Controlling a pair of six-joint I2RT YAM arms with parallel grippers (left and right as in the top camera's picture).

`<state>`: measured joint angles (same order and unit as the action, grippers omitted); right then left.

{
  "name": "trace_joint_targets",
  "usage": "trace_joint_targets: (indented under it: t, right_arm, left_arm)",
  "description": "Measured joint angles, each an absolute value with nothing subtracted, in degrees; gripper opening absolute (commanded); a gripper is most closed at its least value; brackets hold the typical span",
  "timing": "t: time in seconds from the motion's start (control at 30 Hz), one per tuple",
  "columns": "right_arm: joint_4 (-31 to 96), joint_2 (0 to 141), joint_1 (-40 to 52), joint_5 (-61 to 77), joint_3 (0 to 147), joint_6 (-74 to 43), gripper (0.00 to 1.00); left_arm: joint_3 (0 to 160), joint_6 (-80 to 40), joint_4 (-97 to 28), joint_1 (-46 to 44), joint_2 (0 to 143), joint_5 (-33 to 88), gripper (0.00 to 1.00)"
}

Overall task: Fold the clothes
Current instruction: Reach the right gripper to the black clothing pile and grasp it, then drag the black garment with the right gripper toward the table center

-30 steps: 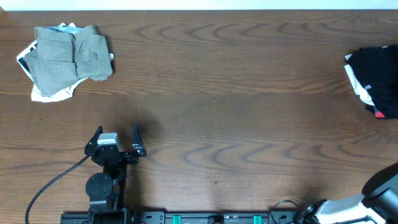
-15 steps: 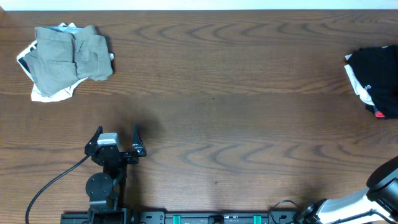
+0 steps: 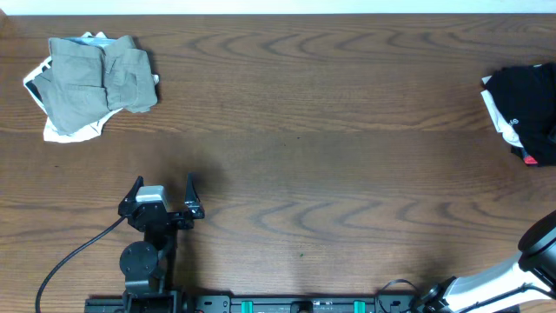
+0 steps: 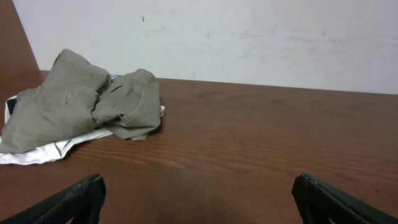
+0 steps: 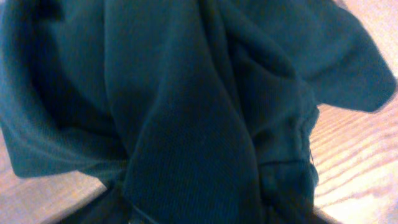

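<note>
The clothes lie in two heaps. A khaki-grey garment rests on a white printed one at the far left; from the left wrist the khaki garment lies ahead to the left. A black shirt with a small white mark sits at the right edge. My left gripper stands open above bare wood, well short of the khaki heap, its fingertips wide apart. Dark fabric fills the right wrist view and hides that gripper's jaws. Only part of the right arm shows overhead.
The brown wooden table stretches between the two heaps. A pale wall rises behind its far edge. A black cable runs from the left arm toward the front edge, where the arms' base rail sits.
The visible part of my right arm has slid up and to the right in the overhead view. The left arm and both heaps have not moved.
</note>
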<state>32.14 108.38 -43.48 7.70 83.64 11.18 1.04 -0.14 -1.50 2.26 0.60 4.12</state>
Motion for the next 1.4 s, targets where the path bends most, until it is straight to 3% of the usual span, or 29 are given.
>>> trace_joint_targets:
  t: [0.33, 0.5, 0.9, 1.4]
  right_arm:
    - [32.29, 108.27, -43.48, 8.16, 84.31, 10.83, 0.01]
    - [32.29, 105.34, -43.48, 10.94, 84.86, 6.94, 0.01]
    - [30.13, 96.27, -39.94, 35.75, 85.78, -3.4, 0.01]
    - [31.55, 95.92, -14.92, 48.21, 85.78, -11.51, 0.01]
  left_arm:
    - [1.04, -0.14, -1.5, 2.26, 0.6, 4.12, 0.98]
    - [1.04, -0.14, -1.5, 2.26, 0.6, 4.12, 0.98]
    - [1.04, -0.14, -1.5, 2.26, 0.6, 4.12, 0.98]
    - [1.04, -0.14, -1.5, 2.26, 0.6, 4.12, 0.98]
